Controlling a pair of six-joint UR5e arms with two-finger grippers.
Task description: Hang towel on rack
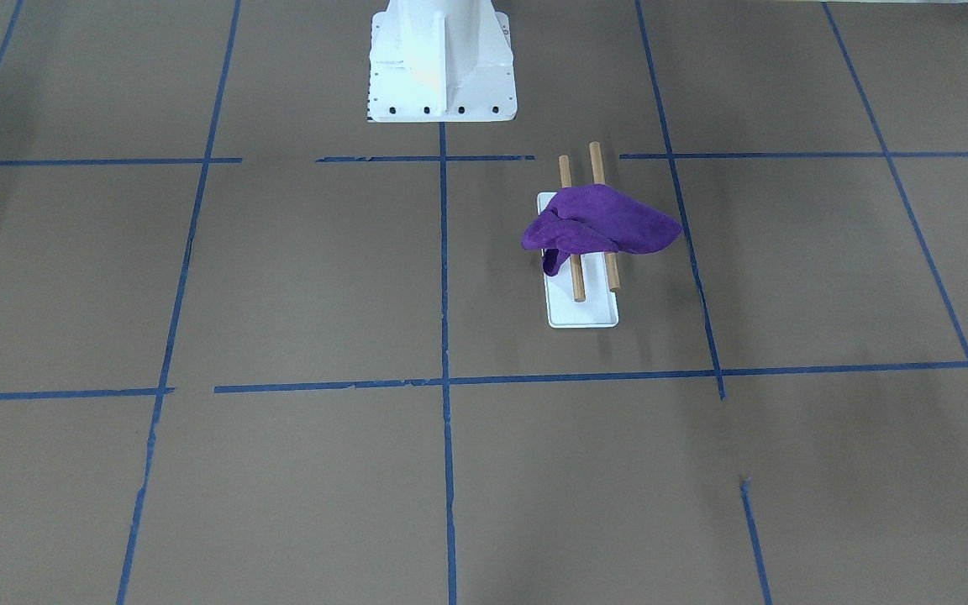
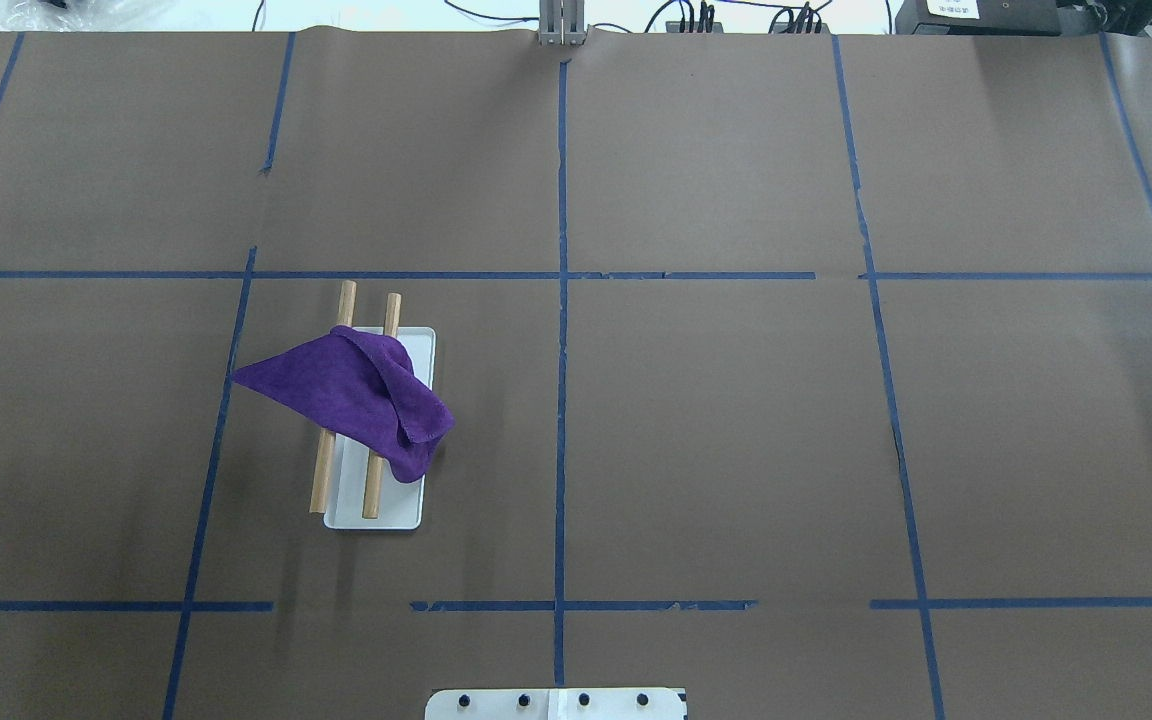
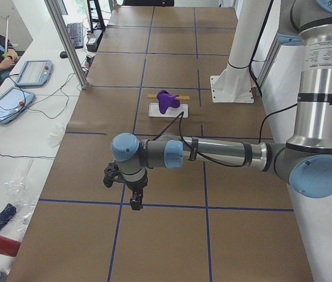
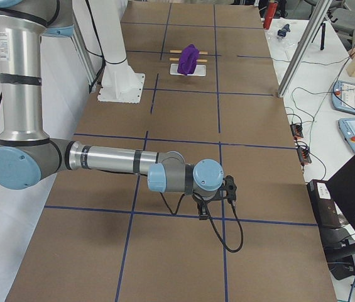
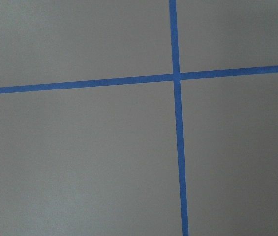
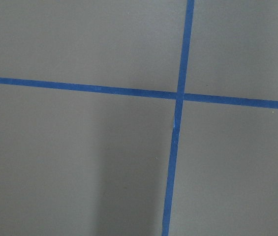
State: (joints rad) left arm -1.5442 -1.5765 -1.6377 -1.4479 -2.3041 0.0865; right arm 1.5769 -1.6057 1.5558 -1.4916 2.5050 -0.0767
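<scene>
I see the towel [image 2: 356, 400] draped across both dowels [image 2: 319, 480] of the rack [image 2: 398, 508]. It is bunched over their middle, with one corner sticking out past the outer dowel and a fold drooping on the base side. The rack stands on the table [image 2: 736, 420] on the robot's left, ahead of the pedestal [image 1: 440, 63]. The left gripper [image 3: 134, 201] and right gripper [image 4: 203, 212] hang over tape lines, well apart from the rack. Only the side cameras show them, so I cannot tell how far either is open, but neither holds anything.

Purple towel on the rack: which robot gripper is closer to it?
Left. The towel lies on the robot's left side, nearer the left gripper; the right gripper hangs toward the opposite end.
</scene>
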